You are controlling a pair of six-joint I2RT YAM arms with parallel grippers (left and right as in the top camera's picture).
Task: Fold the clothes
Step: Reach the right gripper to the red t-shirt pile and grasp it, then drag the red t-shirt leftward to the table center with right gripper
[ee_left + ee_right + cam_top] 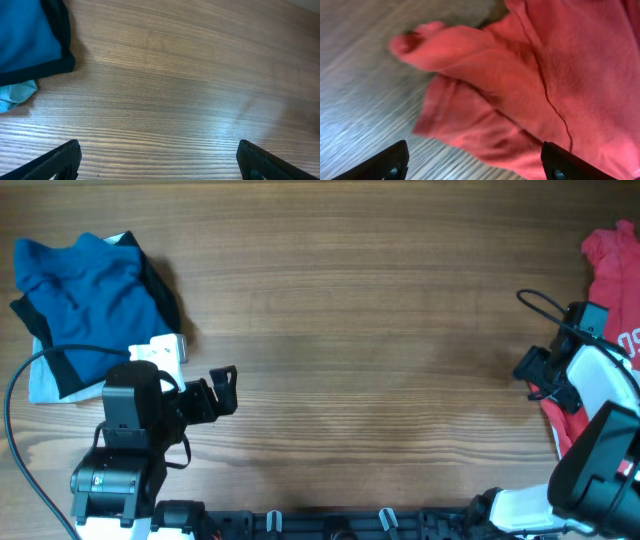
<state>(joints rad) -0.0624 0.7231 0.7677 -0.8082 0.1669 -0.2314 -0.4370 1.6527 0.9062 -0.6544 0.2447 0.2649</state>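
Observation:
A red T-shirt (610,275) with white lettering lies crumpled at the table's right edge, partly under my right arm. In the right wrist view its red cloth (530,85) fills the upper right, with a sleeve end sticking out to the left. My right gripper (475,165) is open just above its lower edge, holding nothing; in the overhead view it (535,370) sits at the shirt's left side. A blue and black garment pile (85,295) lies at the far left, also in the left wrist view (25,35). My left gripper (157,160) is open over bare wood.
A pale blue cloth (40,380) lies under the blue pile and shows in the left wrist view (15,92). A small white part is mounted on the left arm. A black cable (545,305) loops near the right arm. The wooden table (350,330) spans the middle.

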